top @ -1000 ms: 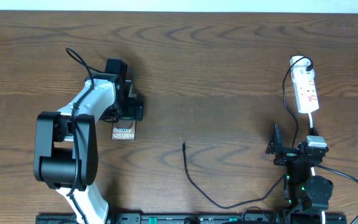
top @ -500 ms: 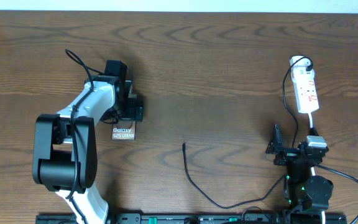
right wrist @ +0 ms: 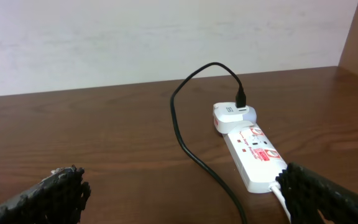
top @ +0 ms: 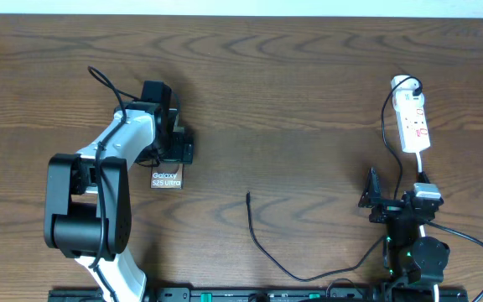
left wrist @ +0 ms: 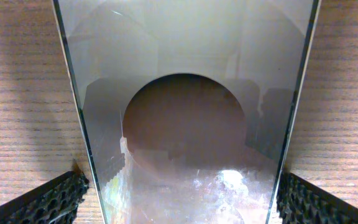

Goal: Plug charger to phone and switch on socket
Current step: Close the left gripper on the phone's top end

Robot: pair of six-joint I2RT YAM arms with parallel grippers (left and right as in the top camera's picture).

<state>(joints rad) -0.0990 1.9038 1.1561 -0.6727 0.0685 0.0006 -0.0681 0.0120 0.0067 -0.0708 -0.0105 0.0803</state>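
The phone (top: 166, 179) lies flat on the table, its lettered end showing beyond my left gripper (top: 173, 151). In the left wrist view the phone (left wrist: 185, 124) fills the space between the open jaws of my left gripper (left wrist: 182, 194), with a pad close beside each long edge. The charger's connector tip (top: 248, 197) lies loose mid-table, and its black cable (top: 262, 247) curves toward the front. The white socket (top: 413, 124) lies at the far right. My right gripper (top: 397, 186) stands open before it. The right wrist view shows the socket (right wrist: 257, 155) beyond my empty right gripper (right wrist: 182, 186).
A white adapter (right wrist: 229, 115) sits at the socket's far end with the black cable (right wrist: 185, 130) plugged into it. The socket's white cord (top: 422, 164) runs toward the front past my right gripper's fingers. A pale wall stands behind the table's far edge (right wrist: 166, 90).
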